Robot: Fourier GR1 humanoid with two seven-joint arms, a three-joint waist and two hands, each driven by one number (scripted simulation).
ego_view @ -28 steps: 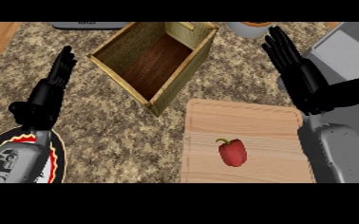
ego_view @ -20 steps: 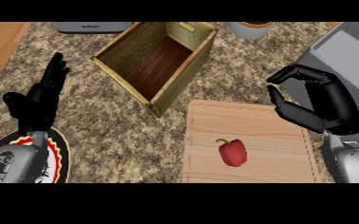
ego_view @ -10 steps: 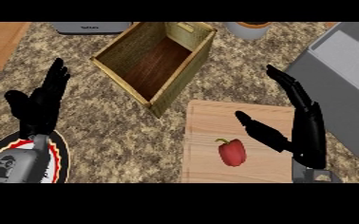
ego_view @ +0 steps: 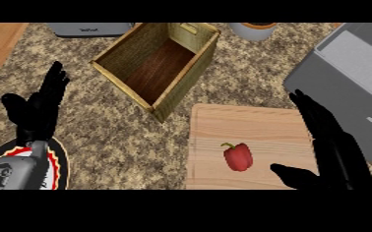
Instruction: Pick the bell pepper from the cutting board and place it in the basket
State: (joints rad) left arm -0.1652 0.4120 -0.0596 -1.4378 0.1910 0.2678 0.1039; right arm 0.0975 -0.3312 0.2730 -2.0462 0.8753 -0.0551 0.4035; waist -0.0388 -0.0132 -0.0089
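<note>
Head view: open right hand (ego_view: 330, 150) at three o'clock of bell pepper (ego_view: 238, 157); an off-centre closure could roll it away.

Both robot hands open, nothing held.
The left robot hand (ego_view: 35, 109) shows at the view's left edge, fingers straight and pointing up, its grey forearm entering from the lower corner. The right robot hand (ego_view: 335, 150) shows at lower right, fingers extended upward, thumb spread out to the left.
</note>
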